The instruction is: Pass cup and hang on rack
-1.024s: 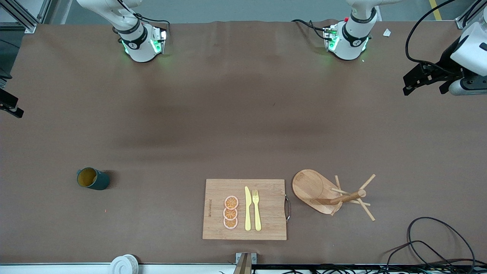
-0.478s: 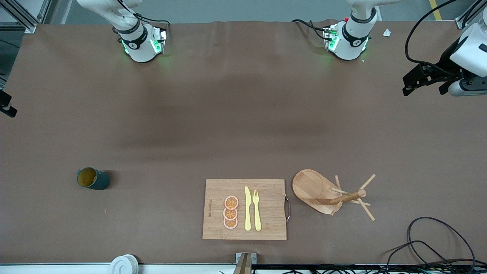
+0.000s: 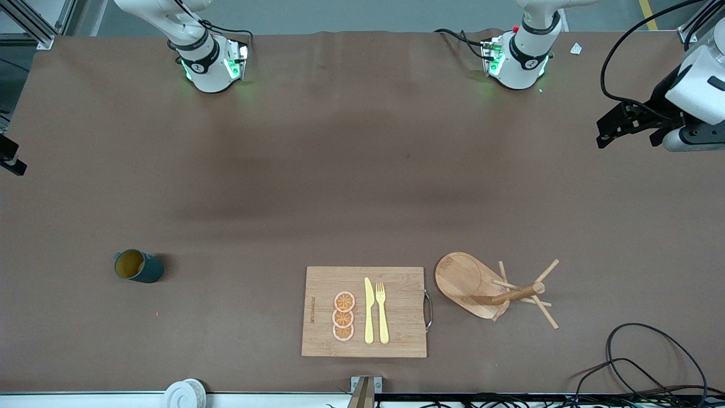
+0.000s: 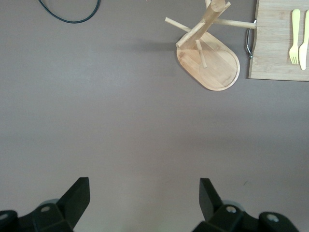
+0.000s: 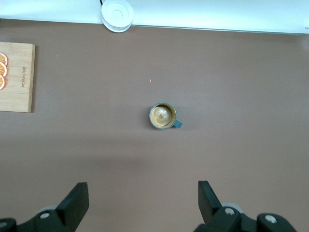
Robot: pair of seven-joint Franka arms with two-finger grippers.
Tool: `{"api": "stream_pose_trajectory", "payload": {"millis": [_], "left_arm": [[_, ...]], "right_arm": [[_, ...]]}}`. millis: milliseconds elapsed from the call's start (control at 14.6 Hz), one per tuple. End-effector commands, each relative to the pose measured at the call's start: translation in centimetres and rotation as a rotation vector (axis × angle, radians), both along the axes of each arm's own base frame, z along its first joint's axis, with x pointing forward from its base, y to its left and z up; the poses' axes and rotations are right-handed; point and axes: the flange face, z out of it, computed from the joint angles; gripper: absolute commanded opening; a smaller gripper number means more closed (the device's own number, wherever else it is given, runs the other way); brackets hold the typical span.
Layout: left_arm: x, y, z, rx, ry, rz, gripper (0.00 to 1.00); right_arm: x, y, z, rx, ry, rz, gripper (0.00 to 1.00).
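Two white Franka arms, black joint bands, green lights glowing at bases. Left gripper (image 3: 609,129): black body, black cable looping above it. Right gripper (image 3: 12,164): black, mostly cropped at edge, perhaps identical. Wrist views: black wedge-shaped jaws, silver screws.

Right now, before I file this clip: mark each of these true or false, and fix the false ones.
1. The cup stands on the cutting board. False: it stands on the table toward the right arm's end, apart from the cutting board.
2. The rack is beside the cutting board. True.
3. The left gripper holds the cup. False: it is open and empty.
4. A knife and fork lie on the board. True.
5. The right gripper is open. True.
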Motion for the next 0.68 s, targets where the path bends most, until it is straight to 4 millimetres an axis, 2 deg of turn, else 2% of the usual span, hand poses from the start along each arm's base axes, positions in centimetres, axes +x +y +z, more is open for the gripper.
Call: {"api": "stream_pose_trajectory", "payload": {"millis": [0, 205, 614], "left_arm": [[0.04, 0.09, 0.49, -0.020, -0.010, 0.003, 1.00], [-0.05, 0.25, 0.71, -0.019, -0.014, 0.006, 1.00], [0.01, 0.75, 0.85, -0.020, -0.017, 0.015, 1.00]], "right_arm": [[0.20, -0.07, 0.15, -0.010, 0.003, -0.003, 1.00], [0.24, -0.93, 0.49, -0.008, -0.019, -0.025, 1.00], [0.45, -0.12, 0.38, -0.007, -0.021, -0.010, 1.00]]}}
